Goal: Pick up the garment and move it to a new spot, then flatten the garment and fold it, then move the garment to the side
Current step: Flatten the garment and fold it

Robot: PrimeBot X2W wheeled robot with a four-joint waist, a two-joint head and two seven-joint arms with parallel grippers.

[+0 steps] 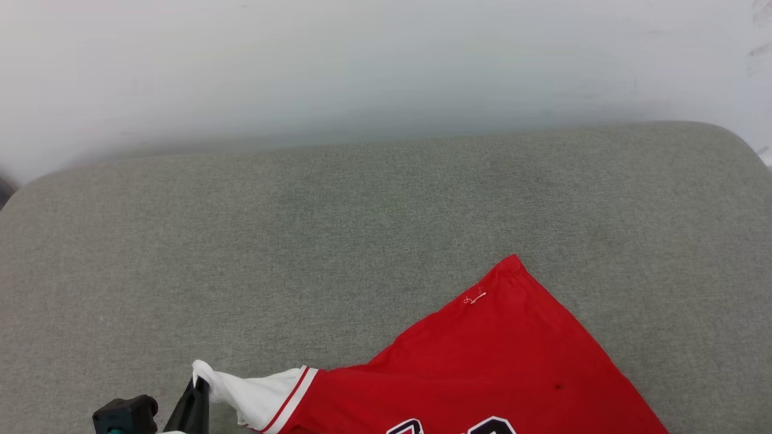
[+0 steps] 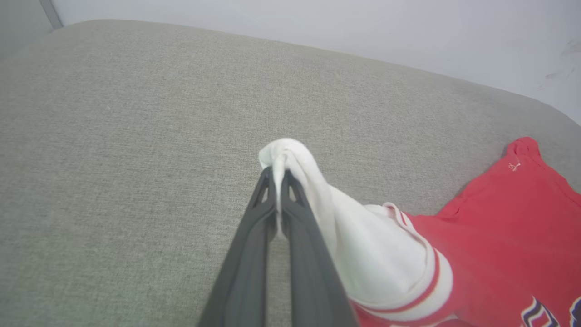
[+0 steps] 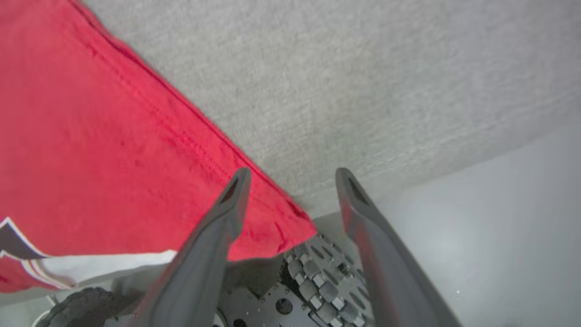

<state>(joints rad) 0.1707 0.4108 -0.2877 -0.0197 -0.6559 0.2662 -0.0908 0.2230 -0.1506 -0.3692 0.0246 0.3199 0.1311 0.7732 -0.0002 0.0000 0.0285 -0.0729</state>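
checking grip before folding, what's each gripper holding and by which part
Left gripper pinches the garment by its white sleeve tip; right gripper is open, holding nothing.

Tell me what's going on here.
The robot's left hand is pinched shut on the white sleeve of the red jersey, which lies on the grey cushion. Its right hand is open beside the jersey's red edge near the cushion's rim, holding nothing.

Grey fabric-covered surface, rounded far corners; 1 red garment spread on it, near right.
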